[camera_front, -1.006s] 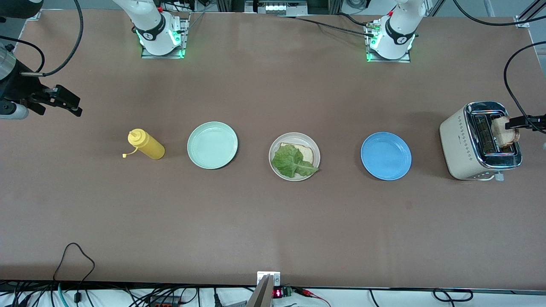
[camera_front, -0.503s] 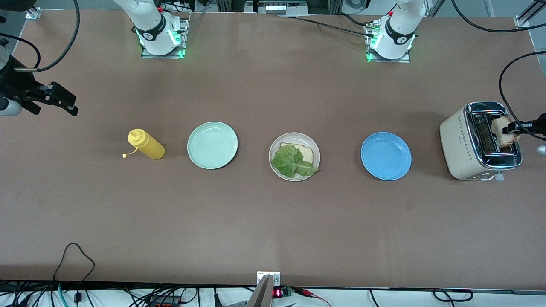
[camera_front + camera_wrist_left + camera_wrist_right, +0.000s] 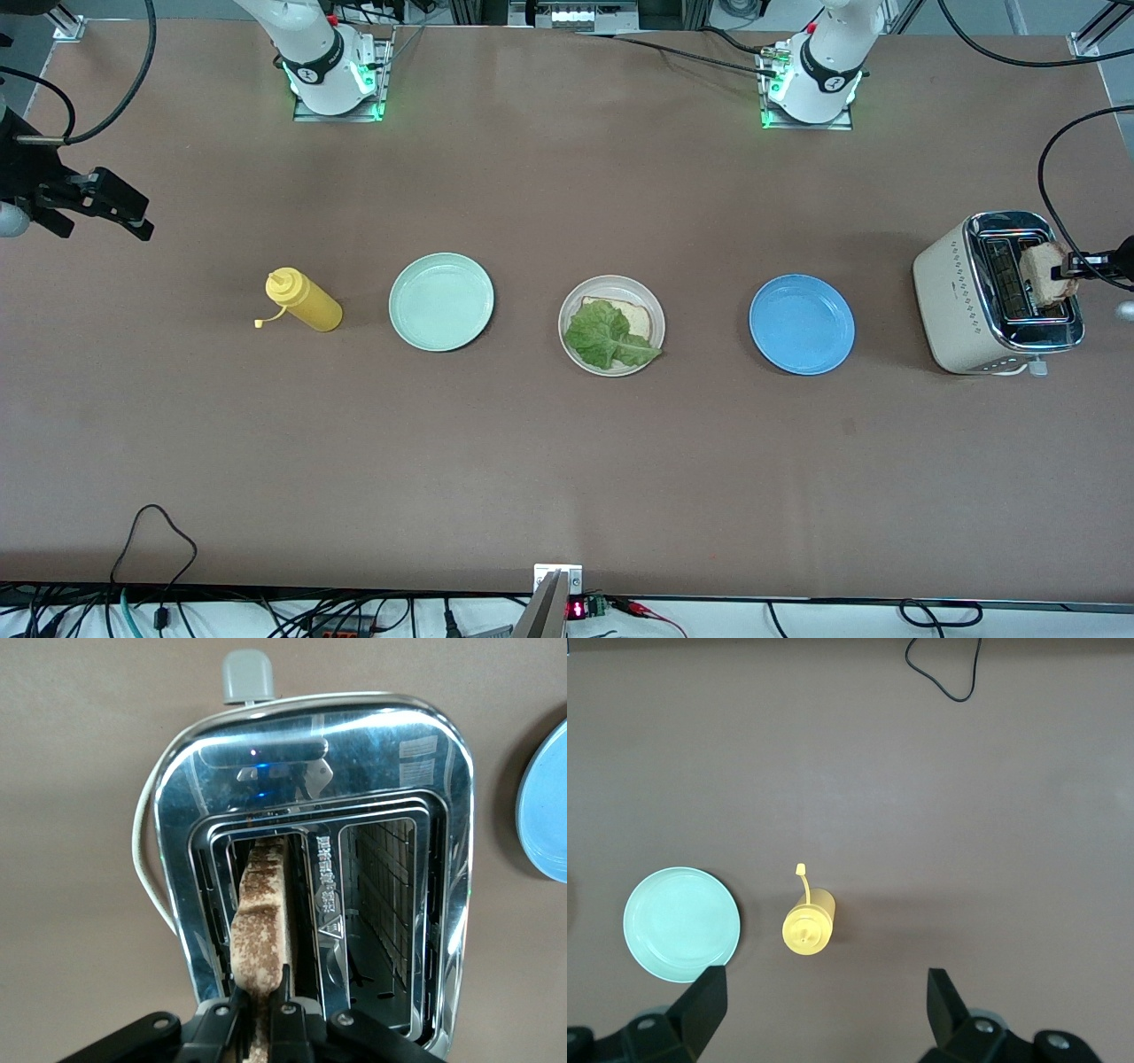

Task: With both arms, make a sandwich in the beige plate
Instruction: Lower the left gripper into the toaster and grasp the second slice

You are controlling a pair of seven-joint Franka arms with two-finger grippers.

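The beige plate (image 3: 611,282) lies mid-table with one bread slice (image 3: 640,317) and a green lettuce leaf (image 3: 607,335) on top of it. A second bread slice (image 3: 1044,273) stands upright in one slot of the cream and chrome toaster (image 3: 961,297) at the left arm's end. My left gripper (image 3: 1067,263) is shut on the top edge of that slice (image 3: 261,921), its fingers pinching both faces over the slot (image 3: 263,988). My right gripper (image 3: 133,215) hangs open and empty over bare table at the right arm's end (image 3: 826,983).
A yellow squeeze bottle (image 3: 303,300) and a mint-green plate (image 3: 441,301) lie toward the right arm's end. A blue plate (image 3: 802,324) sits between the beige plate and the toaster. The toaster's other slot (image 3: 381,895) holds nothing. A black cable loop (image 3: 159,523) lies near the front edge.
My left gripper's fingers have closed onto the bread slice in the toaster. The right gripper has drifted a little toward the table's end, still open.
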